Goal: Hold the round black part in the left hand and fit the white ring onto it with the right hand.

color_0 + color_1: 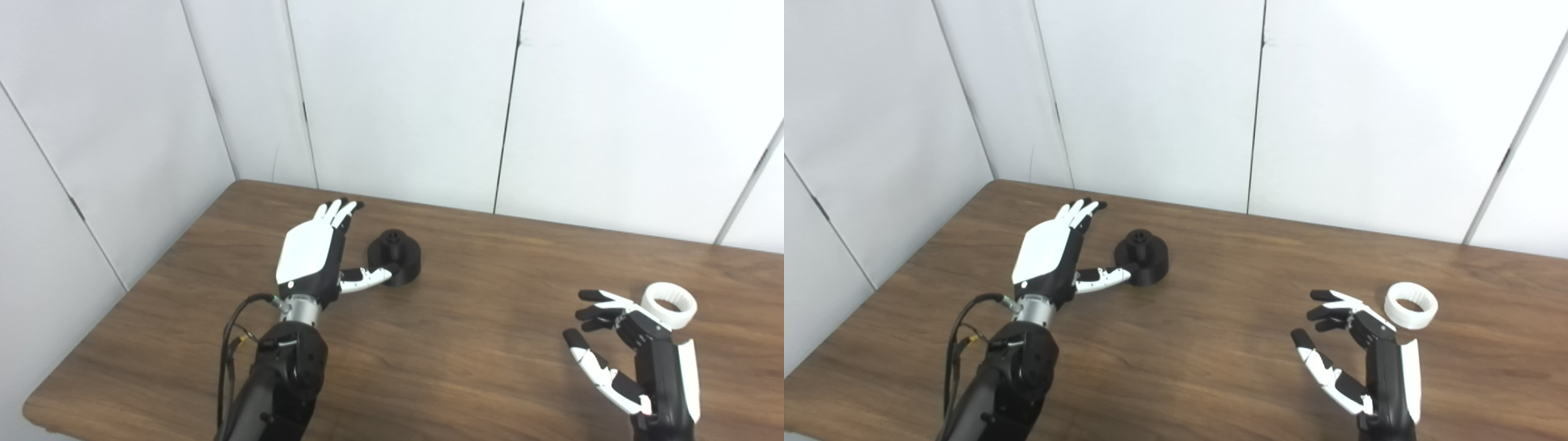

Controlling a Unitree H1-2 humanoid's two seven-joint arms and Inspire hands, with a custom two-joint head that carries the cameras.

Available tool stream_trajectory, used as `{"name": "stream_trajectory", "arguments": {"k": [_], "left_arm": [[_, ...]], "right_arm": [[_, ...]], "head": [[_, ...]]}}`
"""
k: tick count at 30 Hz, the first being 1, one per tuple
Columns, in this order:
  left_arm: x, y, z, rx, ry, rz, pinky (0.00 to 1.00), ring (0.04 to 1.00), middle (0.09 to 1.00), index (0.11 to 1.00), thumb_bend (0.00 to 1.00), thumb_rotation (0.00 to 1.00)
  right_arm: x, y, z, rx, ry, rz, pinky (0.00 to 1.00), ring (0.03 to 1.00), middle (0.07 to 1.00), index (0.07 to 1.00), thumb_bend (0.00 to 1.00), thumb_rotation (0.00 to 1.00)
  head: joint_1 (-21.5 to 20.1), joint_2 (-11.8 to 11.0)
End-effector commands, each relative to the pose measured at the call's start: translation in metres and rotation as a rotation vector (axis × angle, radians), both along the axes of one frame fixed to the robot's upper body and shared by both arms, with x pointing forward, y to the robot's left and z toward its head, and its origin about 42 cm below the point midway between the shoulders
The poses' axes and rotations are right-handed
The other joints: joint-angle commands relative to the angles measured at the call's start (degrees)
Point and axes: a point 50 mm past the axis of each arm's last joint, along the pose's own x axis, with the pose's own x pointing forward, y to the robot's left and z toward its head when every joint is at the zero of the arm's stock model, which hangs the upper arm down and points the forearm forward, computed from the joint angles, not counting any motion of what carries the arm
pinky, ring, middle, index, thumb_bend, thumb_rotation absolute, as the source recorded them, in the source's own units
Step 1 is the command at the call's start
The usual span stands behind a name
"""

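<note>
Both hands hold nothing, the left with fingers spread, the right with fingers curled. The left hand point(312, 254) sits beside the round black part point(396, 256) near the worktop's point(465, 343) far edge; the right hand point(1363, 355) hovers near the white ring point(1410, 305).

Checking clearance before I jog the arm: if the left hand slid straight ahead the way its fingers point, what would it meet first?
Probably the round black part, with its thumb: the left hand points toward the wall panels, with the round black part lying off to its right just ahead of the thumb. Depth is uncertain.
</note>
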Motion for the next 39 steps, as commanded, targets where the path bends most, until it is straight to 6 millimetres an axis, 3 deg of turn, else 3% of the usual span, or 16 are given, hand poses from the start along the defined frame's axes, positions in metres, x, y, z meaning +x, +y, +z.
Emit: {"name": "stream_trajectory", "arguments": {"k": [1, 5, 18, 39], "left_arm": [[0.015, 0.004, 0.022, 0.061, -0.037, 0.009, 0.93, 1.000, 0.999, 0.929, 0.95, 0.61], [0.023, 0.010, 0.020, 0.093, 0.006, 0.008, 0.96, 1.000, 1.000, 0.933, 1.00, 0.63], [0.052, 0.025, 0.003, 0.181, 0.165, -0.044, 0.99, 1.000, 1.000, 0.910, 1.00, 0.71], [0.072, 0.019, -0.038, 0.151, 0.281, -0.073, 0.95, 1.000, 1.000, 0.904, 1.00, 0.69]], "right_arm": [[-0.017, -0.030, -0.044, -0.079, 0.157, -0.042, 0.49, 0.569, 0.668, 0.499, 0.50, 0.16], [-0.017, -0.030, -0.044, -0.077, 0.155, -0.042, 0.49, 0.572, 0.670, 0.499, 0.50, 0.16], [-0.017, -0.026, -0.041, -0.069, 0.148, -0.050, 0.48, 0.562, 0.659, 0.499, 0.50, 0.16], [-0.021, -0.026, -0.038, -0.085, 0.149, -0.075, 0.49, 0.564, 0.663, 0.499, 0.50, 0.16]], "head": [[-0.1, 0.1], [-0.3, 0.1], [-1.2, 0.4], [-1.8, 1.0]]}}
